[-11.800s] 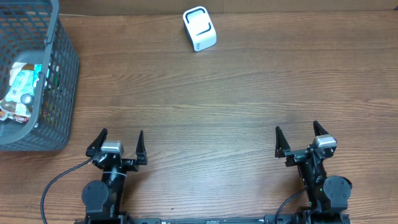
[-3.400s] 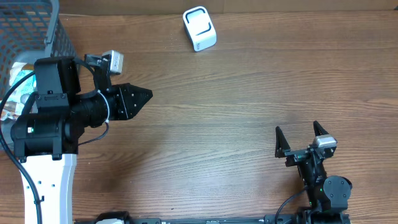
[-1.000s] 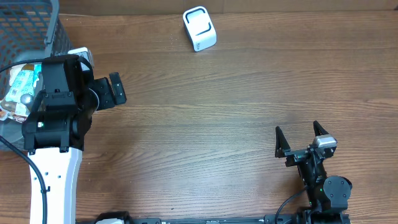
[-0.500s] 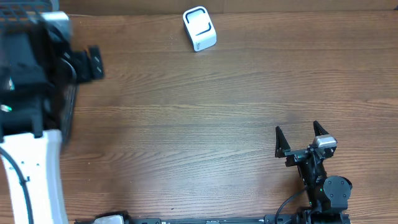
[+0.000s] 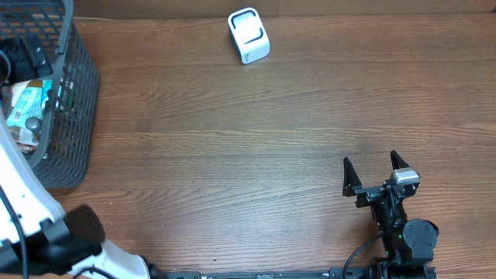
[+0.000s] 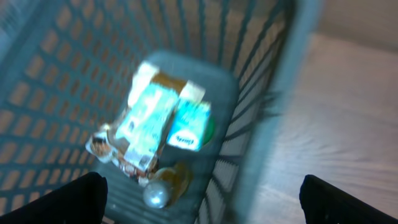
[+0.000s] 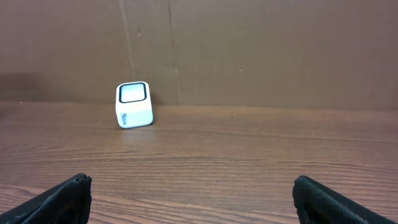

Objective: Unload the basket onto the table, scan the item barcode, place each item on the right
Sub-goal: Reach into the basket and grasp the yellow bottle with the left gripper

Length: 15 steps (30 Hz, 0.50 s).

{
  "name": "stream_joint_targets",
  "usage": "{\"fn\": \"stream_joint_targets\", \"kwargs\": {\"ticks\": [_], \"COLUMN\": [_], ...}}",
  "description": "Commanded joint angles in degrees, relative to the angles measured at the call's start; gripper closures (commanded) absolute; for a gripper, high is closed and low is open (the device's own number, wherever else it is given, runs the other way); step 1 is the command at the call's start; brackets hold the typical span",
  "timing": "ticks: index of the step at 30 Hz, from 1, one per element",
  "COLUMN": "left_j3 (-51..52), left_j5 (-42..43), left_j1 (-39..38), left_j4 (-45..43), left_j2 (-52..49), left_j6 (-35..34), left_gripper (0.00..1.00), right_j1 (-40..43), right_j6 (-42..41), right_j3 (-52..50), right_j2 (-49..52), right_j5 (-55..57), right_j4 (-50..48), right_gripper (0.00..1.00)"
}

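No text can be read anywhere. Printing is seen on the packets (image 6: 152, 118) in the basket (image 6: 62, 74), but it is blurred beyond reading. Small dark marks are carried on the front of the scanner (image 7: 134, 106), too small to be made out.

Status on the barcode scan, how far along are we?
Done: the left pincer is over the basket, open. In hand: nothing; the snack packets lie in the basket untouched. Remaining: grasp one, carry it to the white scanner, show its barcode. The right pincer sits open and empty.

Wood-grain table (image 5: 271, 155) meets a plain brown wall (image 7: 249, 50)
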<state>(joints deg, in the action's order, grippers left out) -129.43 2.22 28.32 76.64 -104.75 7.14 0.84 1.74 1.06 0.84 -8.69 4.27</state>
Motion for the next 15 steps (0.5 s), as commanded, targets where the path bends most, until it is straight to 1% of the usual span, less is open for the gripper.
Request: {"fn": "stream_joint_targets", "kwargs": {"ticks": [1, 3, 7, 12, 15], "left_j3": [-1.0, -1.0, -0.8, -0.2, 2.0], "left_j5": [4.2, 4.2, 4.2, 5.4, 5.1], "left_j1": [3.8, 5.2, 7.7, 10.2, 10.4], "left_j4": [2.3, 3.7, 4.1, 5.5, 5.5], "left_j2": [-3.6, -5.2, -8.4, -12.2, -13.7], "left_j6": [6.8, 9.6, 12.3, 12.3, 12.0], "left_gripper": [0.0, 0.0, 0.01, 0.04, 0.07], "right_j1": [0.3, 0.3, 0.3, 0.3, 0.3], "right_j6": [0.2, 0.2, 0.2, 0.2, 0.2], "right_j3": [-0.6, -0.6, -0.6, -0.6, -0.6], "right_j2": [-0.7, -0.7, -0.7, -0.7, -0.7], "right_j5": [0.2, 0.2, 0.2, 0.2, 0.2], "right_j4": [-0.2, -0.2, -0.2, -0.2, -0.2], "right_gripper": [0.0, 0.0, 0.0, 0.0, 0.0]}}
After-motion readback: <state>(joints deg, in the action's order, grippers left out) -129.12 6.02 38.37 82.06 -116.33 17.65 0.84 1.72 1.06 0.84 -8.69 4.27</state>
